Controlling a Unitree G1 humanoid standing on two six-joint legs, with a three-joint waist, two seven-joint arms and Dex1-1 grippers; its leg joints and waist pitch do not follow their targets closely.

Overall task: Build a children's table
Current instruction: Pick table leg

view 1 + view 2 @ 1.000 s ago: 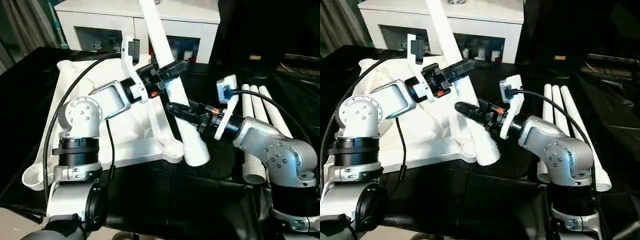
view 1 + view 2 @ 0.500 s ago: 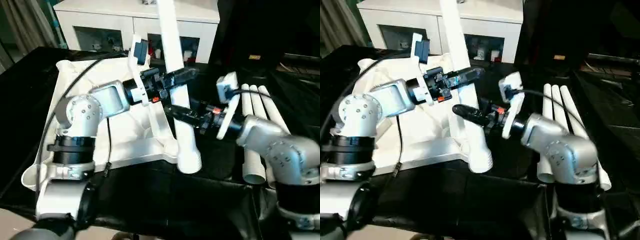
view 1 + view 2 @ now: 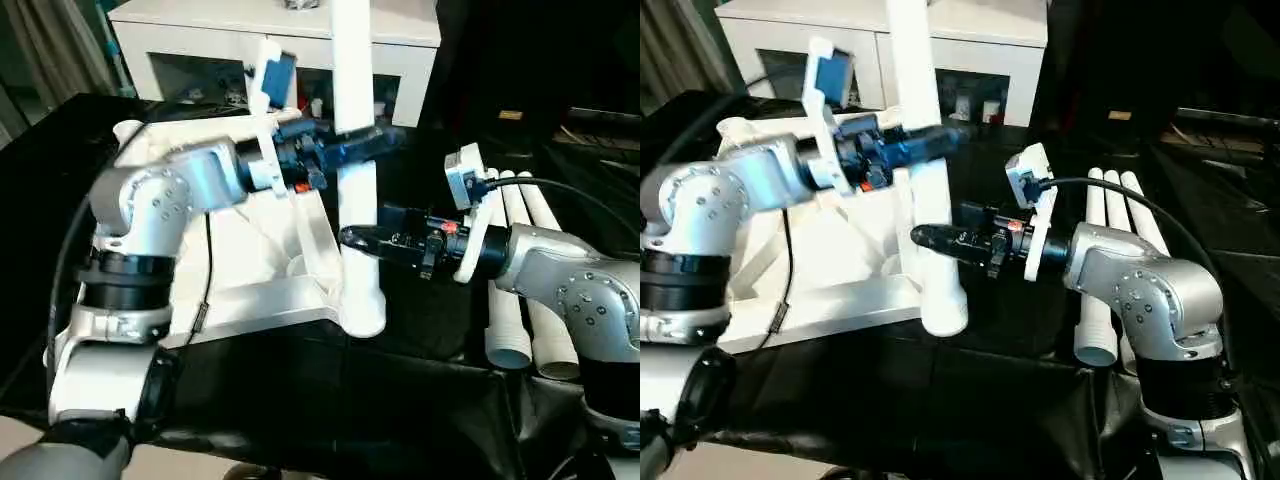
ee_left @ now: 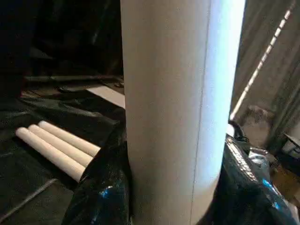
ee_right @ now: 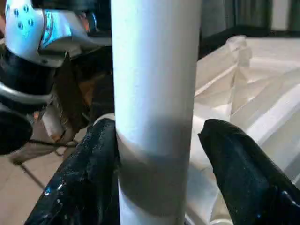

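Centre frame, head views: one white tube leg (image 3: 352, 150) stands nearly upright, its wide lower end (image 3: 362, 305) at the near corner of the overturned white table top (image 3: 250, 280).

Left arm: comes in from lower left, silver elbow joint raised at mid-left, forearm running level toward the centre. Left gripper (image 3: 362, 143) reaches the leg high up; black fingers lie level. Left wrist view shows both fingers (image 4: 101, 187) pressed to either side of the tube — clamped on the leg.

Right arm: enters from lower right, forearm level, pointing toward picture left. Right gripper (image 3: 365, 240) meets the same leg lower down, above its flared end. Right wrist view shows one finger (image 5: 89, 168) against the tube, the other (image 5: 243, 168) standing off with a visible gap — jaws spread around the leg, not squeezing it.

Table top: ribbed underside up, on black cloth (image 3: 330, 400), occupying left-centre of the frame, partly behind the left arm.

Three more legs (image 3: 520, 260): side by side on the cloth at right, behind the right forearm.

White cabinet (image 3: 200, 40) with glass doors: upper left to upper centre, behind the work.
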